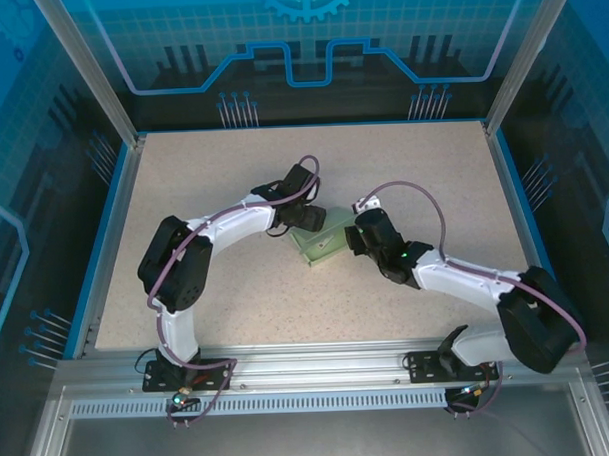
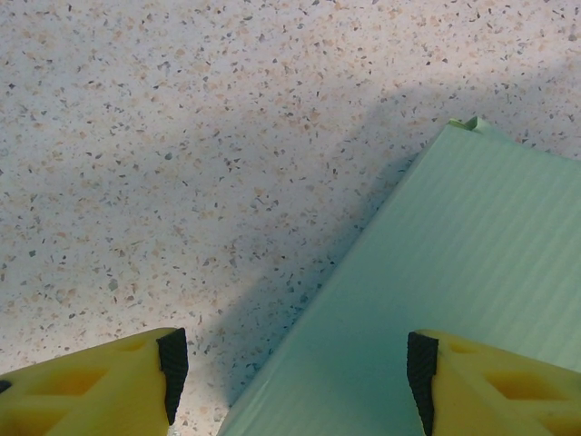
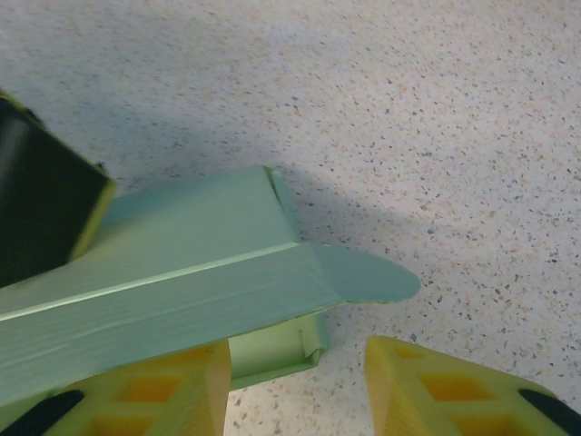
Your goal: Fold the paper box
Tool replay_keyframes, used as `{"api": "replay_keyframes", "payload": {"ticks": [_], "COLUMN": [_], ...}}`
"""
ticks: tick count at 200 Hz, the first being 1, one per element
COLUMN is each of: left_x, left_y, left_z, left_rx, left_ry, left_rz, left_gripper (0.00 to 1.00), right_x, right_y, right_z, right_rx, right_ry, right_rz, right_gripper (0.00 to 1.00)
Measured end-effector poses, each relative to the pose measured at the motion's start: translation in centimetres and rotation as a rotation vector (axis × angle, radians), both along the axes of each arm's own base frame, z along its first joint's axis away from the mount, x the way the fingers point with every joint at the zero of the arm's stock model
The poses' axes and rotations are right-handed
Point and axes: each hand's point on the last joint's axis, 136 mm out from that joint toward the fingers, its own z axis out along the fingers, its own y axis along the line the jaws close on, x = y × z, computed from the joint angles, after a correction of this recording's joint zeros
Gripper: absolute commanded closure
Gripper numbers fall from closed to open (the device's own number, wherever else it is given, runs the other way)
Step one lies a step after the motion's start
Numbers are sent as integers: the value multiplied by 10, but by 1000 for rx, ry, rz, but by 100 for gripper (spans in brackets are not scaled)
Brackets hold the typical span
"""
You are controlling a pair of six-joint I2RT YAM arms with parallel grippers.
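Observation:
The paper box (image 1: 322, 243) is pale mint-green card and lies mid-table between both grippers. In the left wrist view its flat ribbed panel (image 2: 454, 291) runs in from the right, and its left edge passes between my fingertips. My left gripper (image 2: 297, 368) stands open over that edge; its left pad (image 2: 172, 363) is above bare table. In the right wrist view a long lid panel (image 3: 172, 291) ends in a rounded flap (image 3: 372, 277) above a shallow tray corner (image 3: 281, 350). My right gripper (image 3: 295, 391) is open, with its left finger (image 3: 172, 391) under the panel and its right finger (image 3: 454, 391) apart from the box.
The speckled beige tabletop (image 1: 212, 171) has a blue rim, and metal frame posts stand at its corners. My left gripper's black and yellow finger (image 3: 41, 204) rests against the box's far end in the right wrist view. Both arms (image 1: 234, 225) (image 1: 456, 278) reach in from the near edge.

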Motion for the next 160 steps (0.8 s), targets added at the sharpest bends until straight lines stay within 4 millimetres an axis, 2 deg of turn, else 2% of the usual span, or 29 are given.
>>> {"api": "replay_keyframes", "payload": {"ticks": [23, 44, 63, 84, 126, 160], "left_x": [0, 2, 2, 2, 3, 4], "left_y": [-1, 0, 0, 0, 0, -1], "left_z": [-2, -1, -2, -3, -3, -2], "left_rx": [2, 5, 7, 9, 7, 1], "left_ry": [-1, -7, -11, -13, -16, -23], "left_rz": [0, 3, 6, 6, 7, 9], "left_gripper": [33, 33, 33, 33, 33, 32], "right_x": [-9, -10, -4, 12, 41, 47], "right_y": [5, 14, 16, 16, 14, 7], "right_z": [9, 18, 27, 35, 17, -9], "right_rx": [16, 53, 98, 134, 141, 114], "right_ry": [29, 53, 65, 74, 145, 211], "right_rz": [60, 105, 115, 101, 64, 39], "right_gripper": [50, 47, 44, 43, 42, 42]}}
